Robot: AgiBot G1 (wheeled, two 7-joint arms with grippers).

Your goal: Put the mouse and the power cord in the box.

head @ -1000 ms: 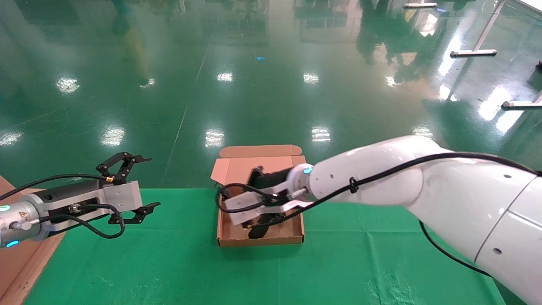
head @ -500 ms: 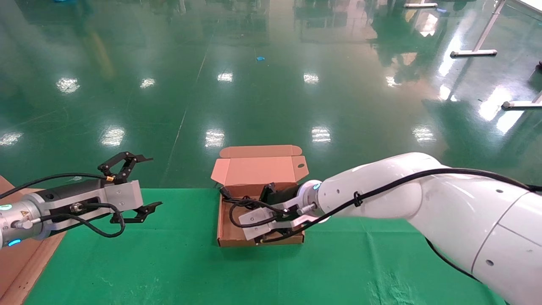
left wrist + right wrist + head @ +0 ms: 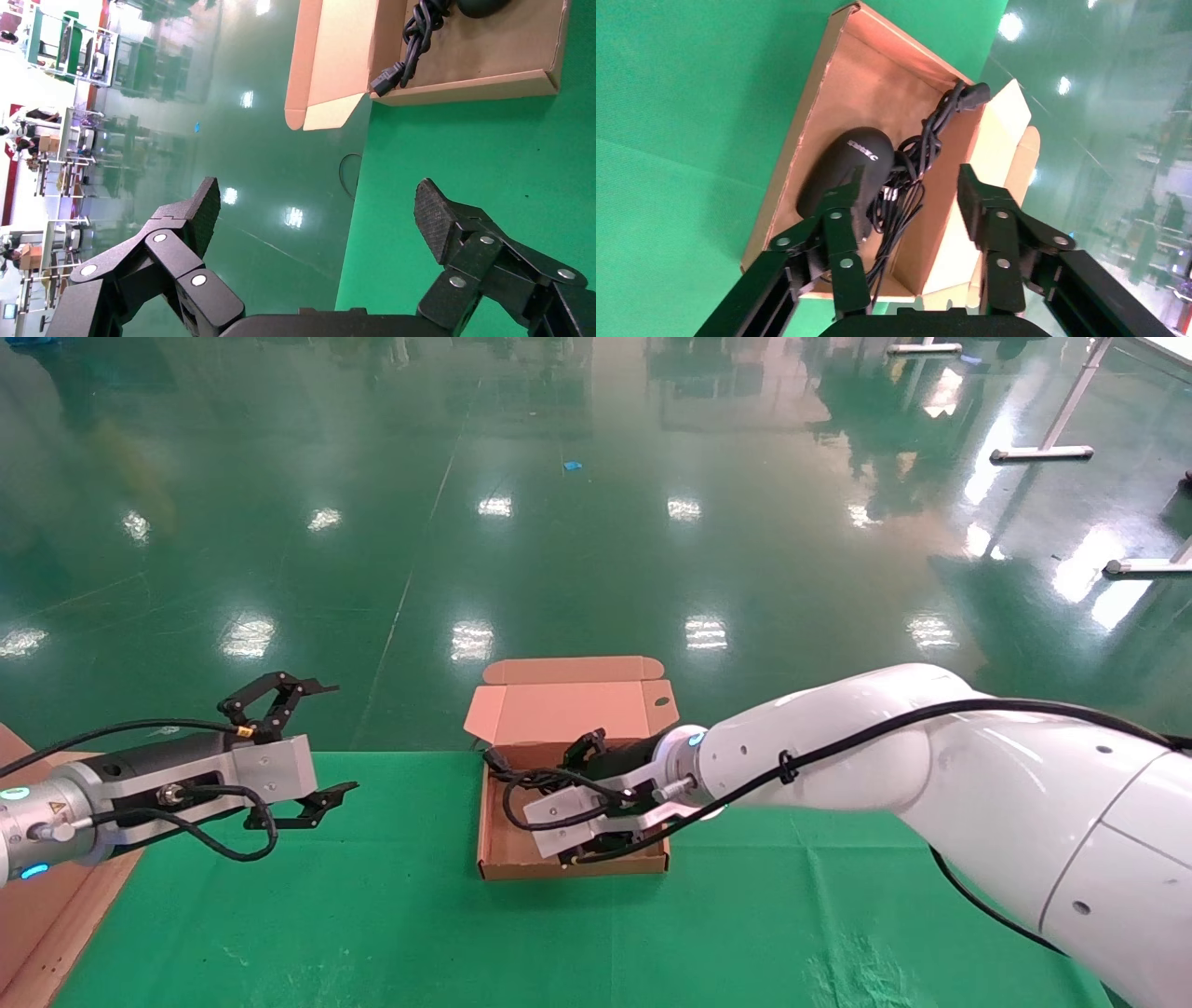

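The brown box point(image 3: 559, 870) lies open at the far edge of the green table, its lid point(image 3: 568, 710) standing up behind it. Inside it lies the black mouse point(image 3: 842, 172), and beside that the bundled power cord point(image 3: 912, 151), whose plug point(image 3: 972, 95) pokes over a far corner. The plug point(image 3: 393, 74) also shows in the left wrist view. My right gripper point(image 3: 575, 800) hovers open just above the box; in its own view the right gripper point(image 3: 912, 186) holds nothing. My left gripper point(image 3: 333, 738) hangs open well to the left, and in its own view that gripper point(image 3: 316, 193) is empty.
A green cloth point(image 3: 372, 915) covers the table, which ends just behind the box, with glossy floor beyond. A brown cardboard sheet point(image 3: 37, 915) lies at the table's left edge. A thin cable loop point(image 3: 348, 175) hangs over the far edge.
My right gripper has moved slightly to the right and down at the box. The lid is more visible now. The left arm has not moved.
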